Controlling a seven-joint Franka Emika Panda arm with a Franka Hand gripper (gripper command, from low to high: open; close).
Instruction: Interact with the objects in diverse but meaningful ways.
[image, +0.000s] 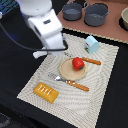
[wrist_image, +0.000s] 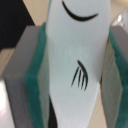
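In the wrist view a white elongated piece (wrist_image: 75, 70) with black markings fills the frame, clamped between the green pads (wrist_image: 39, 80) of my gripper (wrist_image: 75, 85), which is shut on it. In the exterior view my gripper (image: 51, 51) hovers over the mat's far corner at the exterior view's left, and the white piece (image: 39, 54) pokes out sideways. A red round fruit (image: 77, 63) sits on the round tan plate (image: 67, 73). An orange-handled knife (image: 92, 61) and fork (image: 75, 84) flank the plate. The yellow-orange ridged block (image: 46, 92) lies near the front. The pale-blue house-shaped box (image: 91, 44) stands behind the plate.
A striped beige placemat (image: 102, 95) lies under the items on a black table. Two grey pots (image: 72, 11) (image: 96, 14) and a bowl (image: 125, 19) stand on a brown board at the back.
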